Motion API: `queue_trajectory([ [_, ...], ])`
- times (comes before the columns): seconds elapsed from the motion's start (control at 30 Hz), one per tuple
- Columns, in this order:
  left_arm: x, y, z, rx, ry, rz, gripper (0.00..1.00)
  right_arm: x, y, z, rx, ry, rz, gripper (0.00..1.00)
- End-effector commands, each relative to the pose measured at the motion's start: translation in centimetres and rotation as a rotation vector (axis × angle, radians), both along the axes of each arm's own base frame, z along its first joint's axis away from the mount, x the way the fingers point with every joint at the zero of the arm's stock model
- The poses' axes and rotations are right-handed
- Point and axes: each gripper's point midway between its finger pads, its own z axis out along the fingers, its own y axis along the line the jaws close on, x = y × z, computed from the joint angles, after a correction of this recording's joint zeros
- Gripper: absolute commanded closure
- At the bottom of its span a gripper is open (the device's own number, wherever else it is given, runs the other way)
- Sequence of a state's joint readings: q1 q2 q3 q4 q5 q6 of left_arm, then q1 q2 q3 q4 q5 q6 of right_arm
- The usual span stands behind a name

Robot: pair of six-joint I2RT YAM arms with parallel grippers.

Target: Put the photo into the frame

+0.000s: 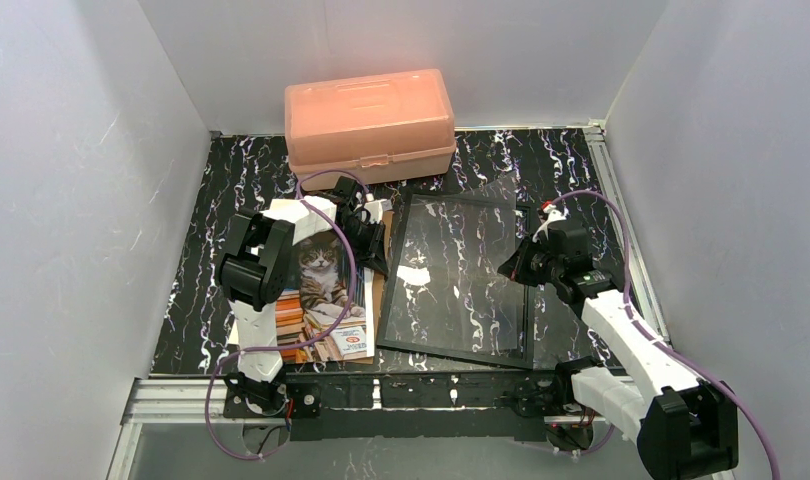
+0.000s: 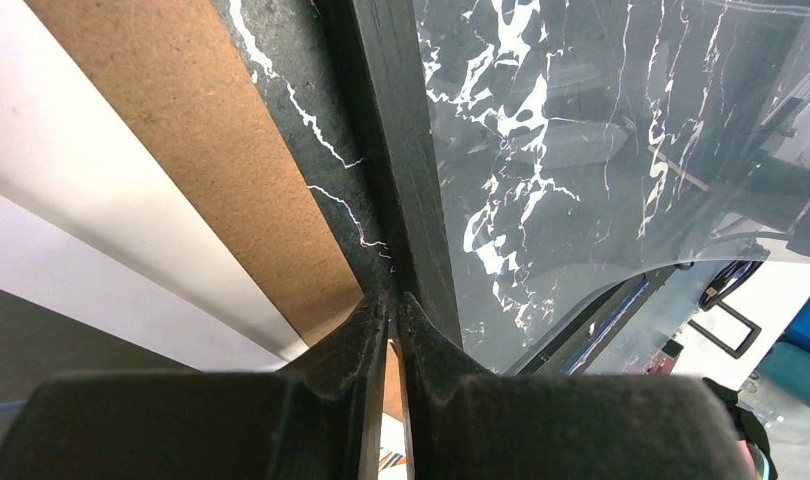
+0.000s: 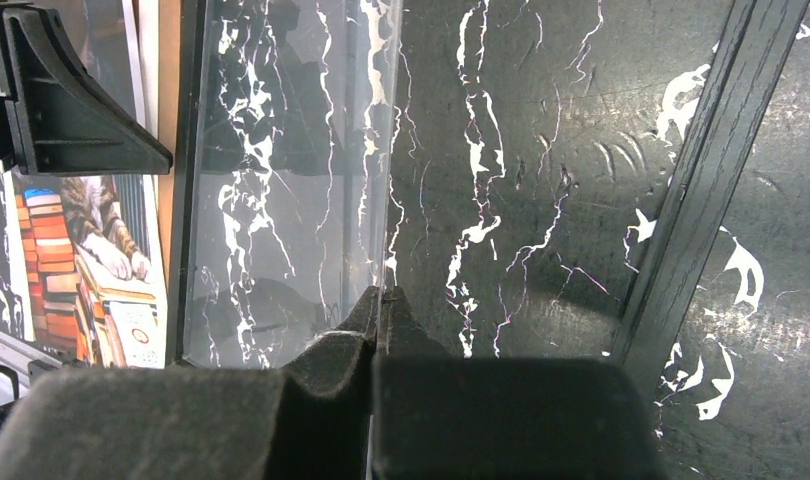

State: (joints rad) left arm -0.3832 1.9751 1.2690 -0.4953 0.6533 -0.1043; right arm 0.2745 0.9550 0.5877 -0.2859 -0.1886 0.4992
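While the frame [image 1: 451, 355] is steadied by the clenched left tool [image 2: 391, 298], the clear pane [image 3: 281, 180] pinched in the right tool [image 3: 383, 295] is best lifted slowly, without bending.

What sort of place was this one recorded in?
Most likely a lab robot cell, not a home: plain white panels wall in a black marbled tabletop, aluminium rails edge it, and a left arm and right arm are bolted at its near edge.

Your left pincer [image 2: 393, 300] and right pincer [image 3: 383, 295] angle downward, jaws pinched together, as both arms reach forward and inward.
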Motion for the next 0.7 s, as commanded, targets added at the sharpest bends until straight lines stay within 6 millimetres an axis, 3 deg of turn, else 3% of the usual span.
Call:
queue_trajectory([
  [0.0, -0.2, -0.5, 0.7, -0.024, 0.008, -0.026, 0.93, 1.0, 0.1, 0.5, 0.019, -0.049, -0.021, 0.99],
  [0.23, -0.3, -0.5, 0.8, -0.024, 0.003, -0.03, 0.93, 0.9, 0.0, -0.5, 0.0, -0.009, -0.021, 0.99],
  [0.53, -0.3, -0.5, 0.7, -0.027, 0.008, -0.031, 0.94, 1.2, -0.5, -1.0, -0.033, 0.007, -0.031, 0.88],
  [0.67, -0.3, -0.5, 0.7, -0.026, 0.005, -0.033, 0.94, 1.2, -0.9, -1.3, -0.062, 0.022, -0.035, 0.71],
])
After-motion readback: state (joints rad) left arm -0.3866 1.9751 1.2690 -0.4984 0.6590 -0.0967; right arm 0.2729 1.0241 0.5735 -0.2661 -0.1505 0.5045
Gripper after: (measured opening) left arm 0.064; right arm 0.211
